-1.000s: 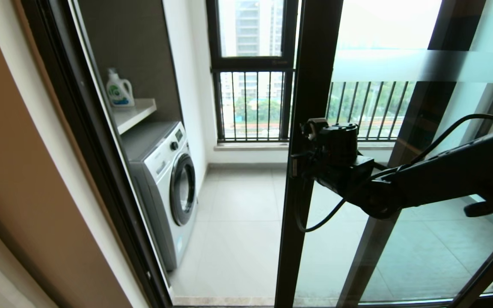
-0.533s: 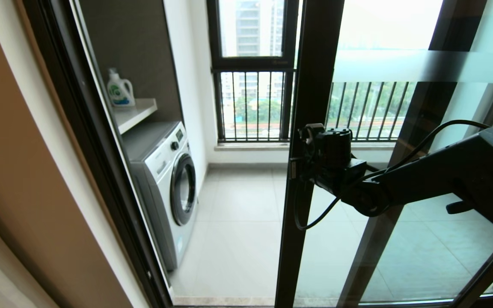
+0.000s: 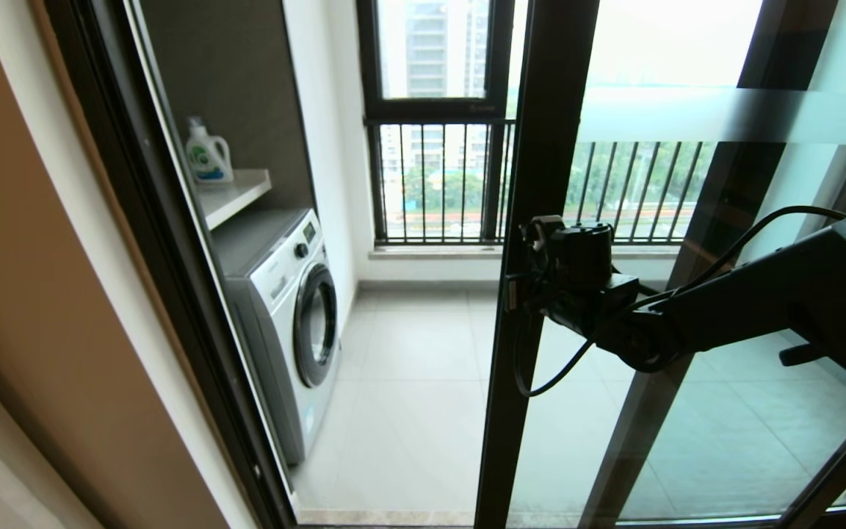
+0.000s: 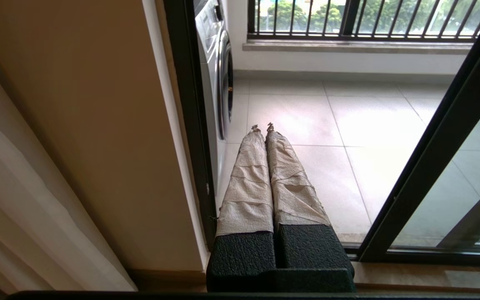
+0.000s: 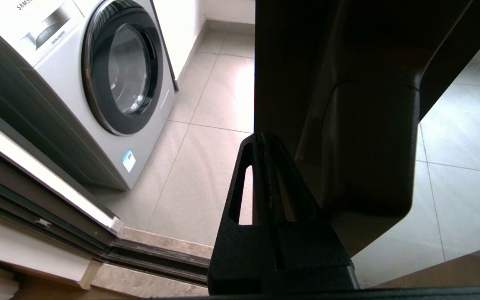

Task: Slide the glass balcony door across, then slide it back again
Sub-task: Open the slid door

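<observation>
**Door edging right, right arm on the handle stile**

Door (image 3: pixel 540 147) status: leading dark stile stands centre-right of the head view, glass and frosted band running off to the right. Opening to the balcony fills the centre-left of the frame.

Change over the last second: stile went slightly left, then came back right, ending a touch right of where it started. Right arm followed it. Net travel is tiny. My read: a pause or a reversal point, still in the opening stroke or closing stroke barely begun. Can't say which.

Right gripper (image 3: pixel 515 283) sits against the stile at mid-height, centre of the head view. In the right wrist view its fingers (image 5: pixel 265 166) are pressed together with nothing between them, alongside the dark handle (image 5: pixel 369 146). Looks like a push or hook, not a clamp, though actual contact isn't visible.

Left gripper (image 4: pixel 263 127) is parked low, pointing at the balcony floor near the left door frame; its wrapped fingers are closed on nothing.

Writing:
- Washing machine (image 5: pixel 98 83), upper left of the right wrist view: "SAMSUNG" on the top panel. Small blue sticker lower on the front, unreadable.
- Detergent bottle (image 3: pixel 206 154) on the shelf (image 3: pixel 236 195), upper left of the head view: green-blue label, unreadable.
- Frosted band, far right edge: faint marks, not legible.
</observation>
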### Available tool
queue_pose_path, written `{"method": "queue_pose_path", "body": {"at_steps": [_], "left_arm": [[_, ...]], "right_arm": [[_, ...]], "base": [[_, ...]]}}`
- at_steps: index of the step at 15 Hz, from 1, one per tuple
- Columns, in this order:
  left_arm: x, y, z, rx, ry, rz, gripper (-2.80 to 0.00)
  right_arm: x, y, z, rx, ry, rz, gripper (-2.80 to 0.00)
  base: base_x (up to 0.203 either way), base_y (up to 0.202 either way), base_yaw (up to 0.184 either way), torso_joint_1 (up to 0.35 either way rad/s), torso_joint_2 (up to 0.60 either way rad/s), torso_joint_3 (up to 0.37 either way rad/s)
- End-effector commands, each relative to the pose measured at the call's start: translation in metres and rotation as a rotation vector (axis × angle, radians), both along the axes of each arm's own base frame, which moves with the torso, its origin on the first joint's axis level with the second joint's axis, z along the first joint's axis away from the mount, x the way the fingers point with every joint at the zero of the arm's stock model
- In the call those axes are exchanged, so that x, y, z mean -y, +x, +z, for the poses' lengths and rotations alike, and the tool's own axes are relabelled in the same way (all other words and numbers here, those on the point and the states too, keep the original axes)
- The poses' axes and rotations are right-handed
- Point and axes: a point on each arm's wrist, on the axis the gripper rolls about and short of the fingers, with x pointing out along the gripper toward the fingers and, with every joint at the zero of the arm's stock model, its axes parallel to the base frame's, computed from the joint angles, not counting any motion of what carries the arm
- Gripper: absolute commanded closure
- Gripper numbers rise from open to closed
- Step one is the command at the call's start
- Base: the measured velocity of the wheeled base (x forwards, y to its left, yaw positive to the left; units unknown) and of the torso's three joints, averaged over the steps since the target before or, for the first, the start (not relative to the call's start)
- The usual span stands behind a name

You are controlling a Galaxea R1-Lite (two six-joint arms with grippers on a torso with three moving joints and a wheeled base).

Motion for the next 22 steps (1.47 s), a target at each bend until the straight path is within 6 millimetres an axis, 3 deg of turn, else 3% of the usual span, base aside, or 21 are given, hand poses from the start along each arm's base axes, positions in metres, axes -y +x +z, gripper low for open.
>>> {"method": "queue_pose_path", "body": {"at_steps": [1,8,15,18,22], "left_arm": [[0.0,0.0,0.0,-0.003,0.0,0.001,0.0],[0.0,0.0,0.0,-0.002,0.0,0.001,0.0],[0.0,0.0,0.0,-0.002,0.0,0.001,0.0],[0.0,0.0,0.0,-0.001,0.0,0.001,0.0],[0.0,0.0,0.0,-0.001,0.0,0.001,0.0]], "right_arm": [[0.011,0.0,0.006,0.016,0.003,-0.032,0.0],[0.049,-0.007,0.02,0.03,-0.027,-0.101,0.0],[0.098,-0.015,0.02,0.001,-0.038,-0.168,0.0],[0.11,-0.021,0.021,-0.005,-0.036,-0.178,0.0],[0.105,-0.018,0.024,0.008,-0.024,-0.124,0.0]], "base": [[0.0,0.0,0.0,0.0,0.0,0.0],[0.0,0.0,0.0,0.0,0.0,0.0],[0.0,0.0,0.0,0.0,0.0,0.0],[0.0,0.0,0.0,0.0,0.0,0.0],[0.0,0.0,0.0,0.0,0.0,0.0]]}}
